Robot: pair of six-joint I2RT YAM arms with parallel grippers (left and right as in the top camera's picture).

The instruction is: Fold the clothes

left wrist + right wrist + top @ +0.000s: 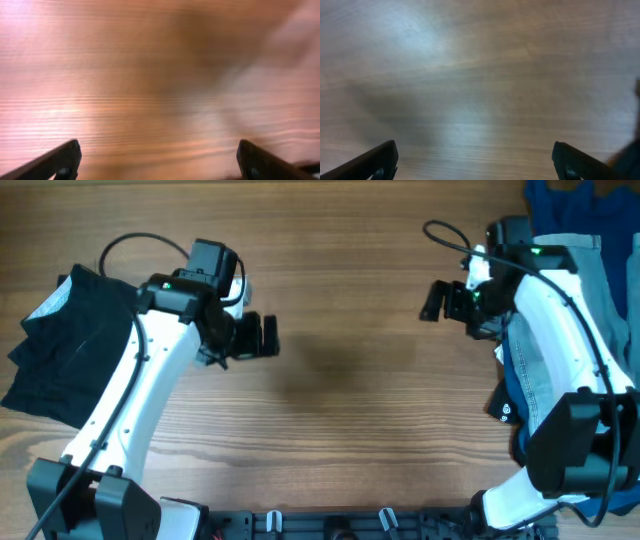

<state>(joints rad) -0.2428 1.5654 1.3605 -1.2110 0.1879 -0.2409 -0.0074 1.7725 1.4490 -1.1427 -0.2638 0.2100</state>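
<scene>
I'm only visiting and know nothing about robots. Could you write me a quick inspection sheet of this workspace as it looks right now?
Surface: brown wooden table, grain showing between the arms.
Job's things: large black soft garment bunched at the left edge, pale patch showing, partly under the left arm.
Clutter: light blue denim jeans and bright blue cloth at the right edge, partly under the right arm.
Grippers: left gripper and right gripper both open, holding nothing, over wood.
Cables: black cables loop along both arms.
Surroundings: black rail along the near edge.
</scene>
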